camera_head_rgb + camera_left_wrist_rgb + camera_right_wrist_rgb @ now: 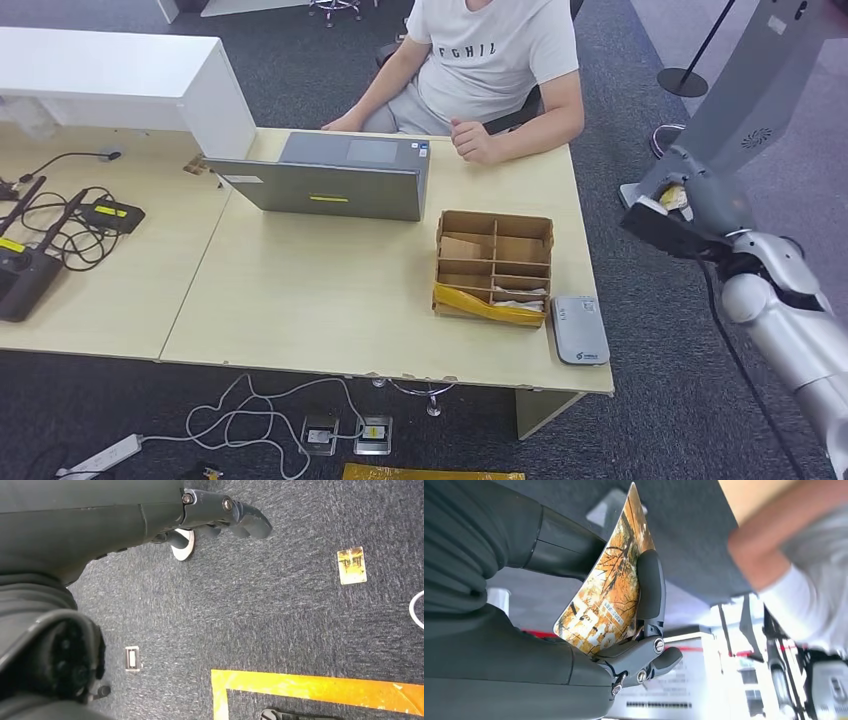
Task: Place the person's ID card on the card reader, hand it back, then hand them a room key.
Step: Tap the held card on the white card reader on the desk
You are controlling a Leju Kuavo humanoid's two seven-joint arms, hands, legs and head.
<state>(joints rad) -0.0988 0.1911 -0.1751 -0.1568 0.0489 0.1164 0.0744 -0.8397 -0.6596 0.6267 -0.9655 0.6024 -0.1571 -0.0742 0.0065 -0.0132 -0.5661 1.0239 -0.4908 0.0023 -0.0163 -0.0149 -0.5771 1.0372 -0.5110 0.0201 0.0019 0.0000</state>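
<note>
- Right hand: hovering raised off the table's right end, out over the carpet; fingers and thumb are pinching a card flat between them. The card's face is carrying an orange-and-brown tree print with pale lettering. Judged by that print to be the room key rather than an ID, though this cannot be confirmed.
- Left hand: hanging low over the floor, fingers curling loosely inward with nothing in them.
- Person: sitting across the table in a white T-shirt, forearm lying on the far edge, fist resting loosely closed on the top.
- Governing relation: the person's resting fist is lying forward and to the left of the right hand, across the table's far right corner. The right arm is the nearer one by far. In the wrist view the card's long axis is sticking out past the fingertips, so the free end is likely the one to offer. A handover, in my judgement, is calling for a reach leftward and forward.
- Card reader: a pale flat unit lying at the table's near right corner, just beside a cardboard divider box.
- Table: light wood top, also bearing a grey laptop.
- Room: dark grey carpet, an orange tape line marking the floor.
</note>
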